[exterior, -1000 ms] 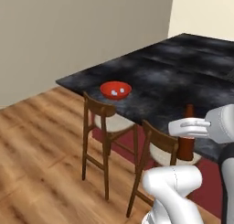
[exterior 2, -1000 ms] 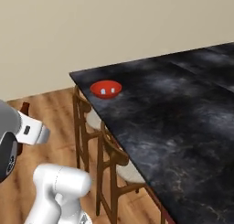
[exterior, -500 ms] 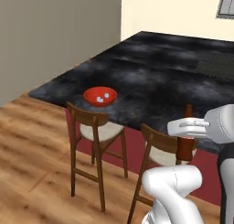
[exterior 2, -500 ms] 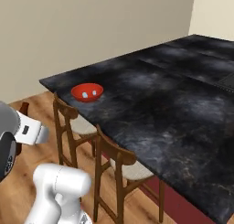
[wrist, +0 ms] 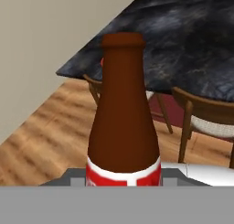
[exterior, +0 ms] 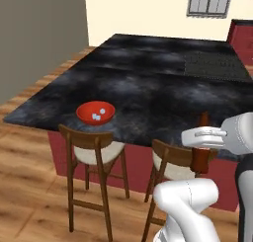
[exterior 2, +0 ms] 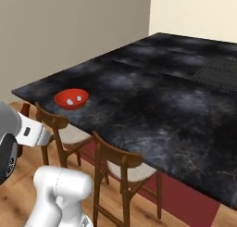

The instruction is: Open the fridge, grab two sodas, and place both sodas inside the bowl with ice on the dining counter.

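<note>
Brown glass comes first: the dark bottle (wrist: 123, 113) with its red label stands upright right before the hand camera, and in the left base view the gripper (exterior: 203, 139) is pinched on the same bottle (exterior: 201, 159) at about mid-height, held out in the air on the near side of the dining counter (exterior: 163, 83), not over it. Its grip looks no different from half a second and a second ago. What has changed is the outlook: across the earlier pictures the whole scene has slid and turned in both base views, so the base has been driving and swinging round the island, while the things on it lie as they lay. Two wooden stools (exterior: 94, 159) now stand between the robot and the counter's dark red base (exterior: 133, 164), tucked under the stone edge. Just beyond them, near the counter's near-left corner, sits the red bowl (exterior: 95, 112) with a few white ice cubes in it; from the right base view the bowl (exterior 2: 71, 98) lies beyond the arm. No other drink is to be seen in it, though it is small in every view, so I cannot say whether this is the first soda or the second. Farther off lie the inset cooktop (exterior: 215, 65) and, on the back wall, a window (exterior: 209, 2). My judgement: the carry is nearly over, and what remains is a reach leftward over the stools to lower the bottle into the bowl.
</note>
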{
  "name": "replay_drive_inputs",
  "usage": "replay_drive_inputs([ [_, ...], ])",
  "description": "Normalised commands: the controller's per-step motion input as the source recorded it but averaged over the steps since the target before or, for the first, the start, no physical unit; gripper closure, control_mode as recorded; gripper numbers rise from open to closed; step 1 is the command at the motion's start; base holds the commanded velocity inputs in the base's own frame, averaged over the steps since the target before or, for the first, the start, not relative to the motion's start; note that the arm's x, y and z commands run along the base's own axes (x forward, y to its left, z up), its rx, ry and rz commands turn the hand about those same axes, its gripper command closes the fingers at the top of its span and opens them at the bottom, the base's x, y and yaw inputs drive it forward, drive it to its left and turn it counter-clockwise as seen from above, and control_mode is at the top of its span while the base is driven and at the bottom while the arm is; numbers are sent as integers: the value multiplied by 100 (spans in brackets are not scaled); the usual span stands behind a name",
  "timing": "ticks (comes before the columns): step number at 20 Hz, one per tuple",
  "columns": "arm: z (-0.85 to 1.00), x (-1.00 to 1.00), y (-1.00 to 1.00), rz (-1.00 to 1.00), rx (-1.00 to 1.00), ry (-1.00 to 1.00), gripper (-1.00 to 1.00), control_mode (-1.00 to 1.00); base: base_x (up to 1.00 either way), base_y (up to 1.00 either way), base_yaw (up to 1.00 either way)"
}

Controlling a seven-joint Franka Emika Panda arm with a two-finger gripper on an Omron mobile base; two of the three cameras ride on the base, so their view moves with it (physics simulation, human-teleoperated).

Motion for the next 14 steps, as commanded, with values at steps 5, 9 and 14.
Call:
replay_drive_inputs([
  [5,0,0,0,0,0,0,100,100,0,92,-8],
  [9,0,0,0,0,0,0,100,100,22,80,-10],
  [14,0,0,0,0,0,0,100,100,24,54,-42],
])
